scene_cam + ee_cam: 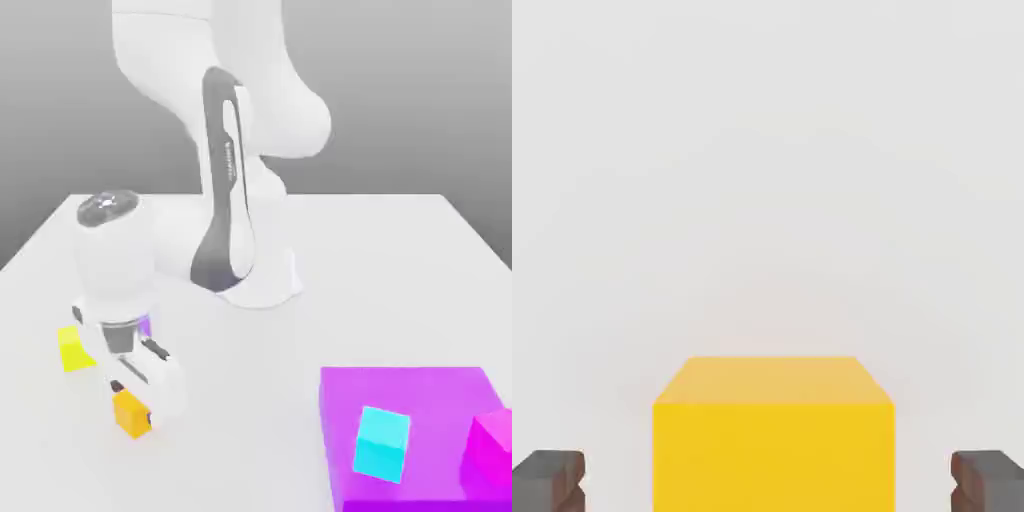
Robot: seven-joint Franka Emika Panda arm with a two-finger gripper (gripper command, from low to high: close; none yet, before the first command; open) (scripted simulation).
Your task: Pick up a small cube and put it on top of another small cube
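1. The gripper (133, 392) is down at the counter (300, 340), around the orange cube (131, 411). In the hand view that cube (774, 440) sits between the two dark fingertips (550, 480), with a clear gap on each side. So the jaws stand partly open, straddling the cube but not yet pressing on it.

2. The cyan cube (381, 443) lies well apart from the gripper, toward the exterior view's right, on top of a large flat purple block (410, 395). A magenta cube (494, 440) sits just beside it on the same block.

3. A yellow cube (72, 348) rests near the gripper, on the counter behind it.

4. Risk: if the arm lifts before the pads touch both faces, the orange cube will likely stay on the counter.

5. Risk: if one pad meets the cube first, it may slide or twist, giving a skewed hold.

6. Risk: the cyan top is small, so a skewed cube could tip off, or the fingers could knock the magenta neighbour on release.
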